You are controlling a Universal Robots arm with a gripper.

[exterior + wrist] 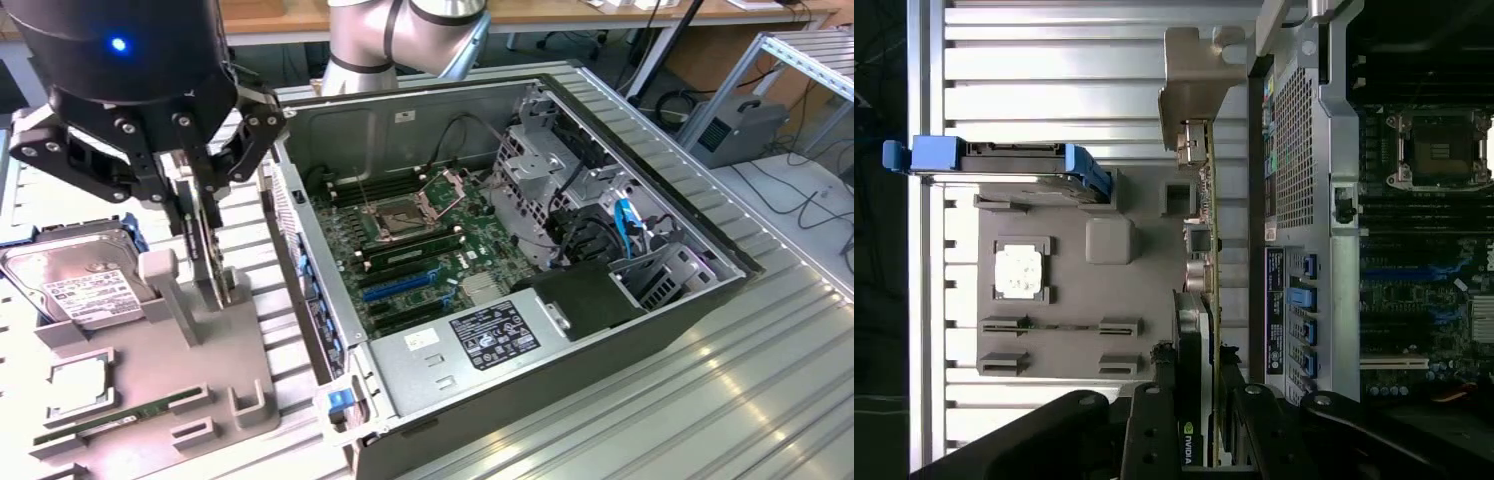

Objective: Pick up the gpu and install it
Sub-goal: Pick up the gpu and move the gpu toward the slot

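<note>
One grip carried everything: your gripper (200,205) sat partly closed, its fingers pressed on either face of the gpu (210,255) near its upper edge. The card stood on edge over the grey holder tray (240,350), just beside the open computer case (561,390). You held it upright like that, I judge, so its connector edge pointed down for a slot on the motherboard (427,250); whether it had cleared the tray's slot, I could not tell.
</note>
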